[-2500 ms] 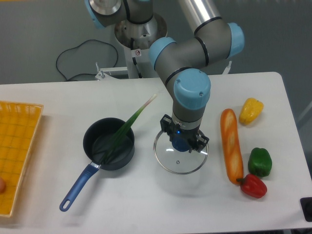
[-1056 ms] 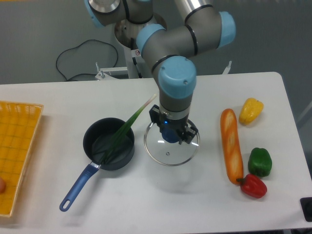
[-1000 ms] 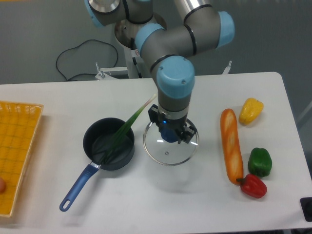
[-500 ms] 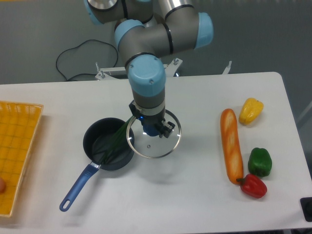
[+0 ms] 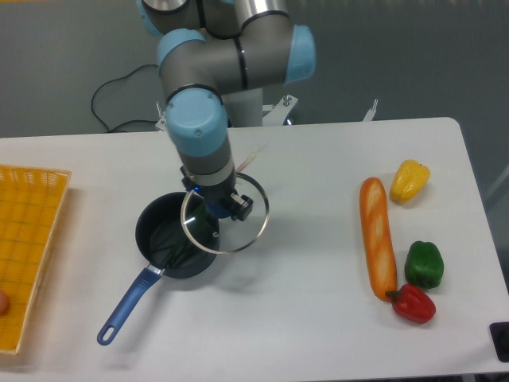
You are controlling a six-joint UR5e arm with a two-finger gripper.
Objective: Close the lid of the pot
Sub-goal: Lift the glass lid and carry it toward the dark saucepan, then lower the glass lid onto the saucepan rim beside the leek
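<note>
Grey tubular arm with light-blue joint caps, ending in a black claw.

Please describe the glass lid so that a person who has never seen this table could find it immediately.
Start at the white table and find the dark pot with the long blue handle, left of centre. The lid hangs at the pot's right edge, partly over its rim, held by the gripper. It is the only transparent round thing, with a metal rim.

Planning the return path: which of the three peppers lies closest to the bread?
The red pepper. It sits right at the near end of the bread, seemingly touching it, while the green pepper and yellow pepper lie apart from it.
</note>
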